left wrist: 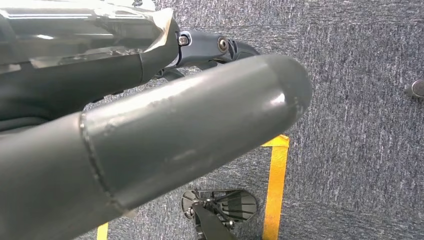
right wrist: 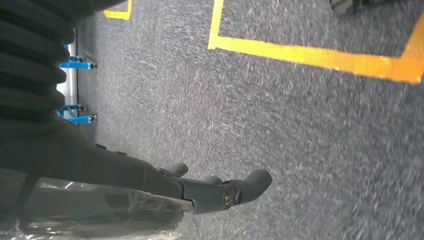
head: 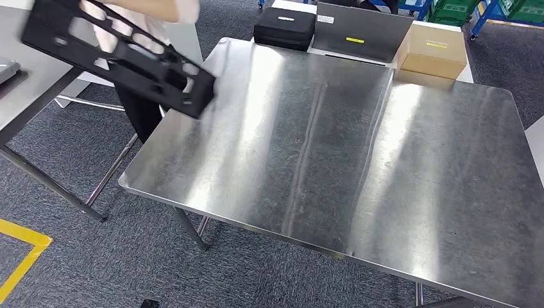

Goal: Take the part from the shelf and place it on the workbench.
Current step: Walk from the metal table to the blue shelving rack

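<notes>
Grey thumb of the left robot hand (left wrist: 165, 145) fills the near field of its wrist view, fingers extended over carpet (left wrist: 360, 125) with a yellow floor line (left wrist: 276, 190) beneath; nothing in its grasp, fingers apart. Right robot hand (right wrist: 220, 190) likewise hangs over carpet, fingers loosely spread, holding nothing.

Head view, moving outward: steel bench (head: 333, 154) with a bare, reflective top. Above its far-left corner a black frame-like part (head: 122, 54) with cut-outs is tilted in the air, carried by a person (head: 160, 13) standing behind it, not by either robot hand. Whether it touches the bench edge cannot be told. A second table (head: 25, 90) sits just left. Beyond the bench: a black case (head: 285, 27), a cardboard box (head: 433, 50).

Judgement: part not yet resting on the bench. Risks: both arms hang low while a person works at the bench corner, so raising an arm could strike the person or the bench edge; the slick top could let a tilted part slide off the far-left corner.
</notes>
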You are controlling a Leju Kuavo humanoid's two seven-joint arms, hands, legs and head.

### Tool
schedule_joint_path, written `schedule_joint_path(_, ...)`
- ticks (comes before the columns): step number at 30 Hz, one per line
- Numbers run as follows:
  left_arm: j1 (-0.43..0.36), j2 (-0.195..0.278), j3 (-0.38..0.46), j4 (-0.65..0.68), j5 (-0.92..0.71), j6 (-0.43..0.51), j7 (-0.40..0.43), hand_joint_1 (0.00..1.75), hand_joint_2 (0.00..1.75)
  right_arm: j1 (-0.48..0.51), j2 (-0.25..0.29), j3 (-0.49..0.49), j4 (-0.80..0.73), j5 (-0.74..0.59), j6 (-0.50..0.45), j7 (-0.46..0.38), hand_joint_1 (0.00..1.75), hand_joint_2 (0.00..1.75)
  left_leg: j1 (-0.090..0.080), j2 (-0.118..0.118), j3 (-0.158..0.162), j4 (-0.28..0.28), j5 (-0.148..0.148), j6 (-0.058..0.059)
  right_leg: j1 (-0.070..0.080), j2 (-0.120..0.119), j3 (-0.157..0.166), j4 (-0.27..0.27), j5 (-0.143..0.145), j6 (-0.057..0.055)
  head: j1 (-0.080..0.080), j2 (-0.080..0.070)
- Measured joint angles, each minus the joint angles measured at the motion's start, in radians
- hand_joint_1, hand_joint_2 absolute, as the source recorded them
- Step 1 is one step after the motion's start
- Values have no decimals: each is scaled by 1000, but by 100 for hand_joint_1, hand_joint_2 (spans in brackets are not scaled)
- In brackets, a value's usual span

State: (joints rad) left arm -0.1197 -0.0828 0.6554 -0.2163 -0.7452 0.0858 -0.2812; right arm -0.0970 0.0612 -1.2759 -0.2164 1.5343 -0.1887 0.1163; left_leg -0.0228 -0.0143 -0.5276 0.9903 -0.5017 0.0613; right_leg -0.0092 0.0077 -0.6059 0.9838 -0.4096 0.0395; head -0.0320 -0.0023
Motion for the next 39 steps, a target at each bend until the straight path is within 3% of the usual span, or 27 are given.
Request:
schedule_joint_path(16, 1, 2, 0, 0, -5, 1, 9, 0, 0, 3, -1, 21, 3, 8, 33, -8, 0, 0, -5, 0, 0, 1, -1, 2, -8, 0, 0, -1, 0, 1, 0, 0)
schedule_joint_path(21, 2, 2, 0, 0, -9, 0, 29, 0, 0, 5, 0, 25, 6, 5, 47, -11, 0, 0, -10, 0, 0, 2, -1, 10, -18, 0, 4, -3, 3, 5, -1, 0)
schedule_joint_path(23, 3, 2, 0, 0, -13, 0, 46, 0, 0, 5, 0, 29, 6, 9, 47, -11, 0, 0, -2, -1, 7, -10, 8, 18, -15, -2, 1, 6, -4, 8, 0, 0)
schedule_joint_path(25, 4, 2, 0, 0, -18, 0, 61, 0, 0, 6, -1, 32, 6, 12, 47, -11, 0, 0, 7, -3, 16, -21, 16, 26, -11, -3, -29, 76, -43, 2, 4, 0)
schedule_joint_path(27, 8, 2, 0, 1, -22, 0, 77, 0, 0, 6, -1, 34, 6, 14, 48, -12, 0, 0, 7, -8, 16, -22, 17, 29, -11, -4, -89, 213, -103, -8, 8, 0)
schedule_joint_path(28, 11, 2, 0, 2, -23, 0, 86, 0, 0, 7, -1, 35, 6, 15, 48, -12, 0, 0, 7, -12, 16, -21, 16, 28, -11, -4, -112, 268, -122, -8, 8, 0)
schedule_joint_path(29, 14, 2, 0, 4, -24, -1, 95, 0, 0, 8, -1, 36, 6, 15, 48, -12, 0, 0, 7, -18, 17, -21, 15, 27, -11, -4, -120, 290, -127, -5, 8, 0)
schedule_joint_path(30, 16, 2, 0, 5, -26, -4, 105, 0, 0, 9, -1, 38, 6, 16, 48, -12, 0, 0, 7, -25, 18, -20, 14, 26, -11, -3, -106, 270, -116, 1, 9, 0)
schedule_joint_path(32, 19, 1, 0, 7, -28, -9, 122, 0, 0, 9, -2, 42, 7, 16, 50, -12, 0, 0, 9, -43, 20, -16, 10, 19, -15, 13, -31, 134, -72, 12, 9, 0)
schedule_joint_path(34, 20, 1, 0, 8, -30, -13, 130, 0, 0, 7, -2, 46, 7, 17, 53, -12, 0, 0, 7, -59, 18, -8, 1, 6, -16, 34, 31, 26, -48, 11, 10, 0)
schedule_joint_path(35, 21, 1, 0, 8, -30, -14, 133, 0, 0, 6, -2, 47, 7, 17, 54, -12, 0, 0, 7, -65, 16, -5, -3, -1, -15, 39, 43, 9, -48, 6, 9, 0)
schedule_joint_path(37, 22, 2, 0, 8, -31, -17, 138, 0, 0, 5, 0, 51, 8, 18, 56, -12, 0, 0, 10, -75, 14, -4, -6, -11, -15, 24, 47, 8, -49, -6, 8, 0)
schedule_joint_path(39, 24, 3, 0, 9, -33, -19, 141, 0, 0, 4, 2, 55, 8, 18, 57, -12, 0, 0, 15, -58, 4, 22, -24, -25, -19, 10, 53, 4, -51, -21, 4, 0)
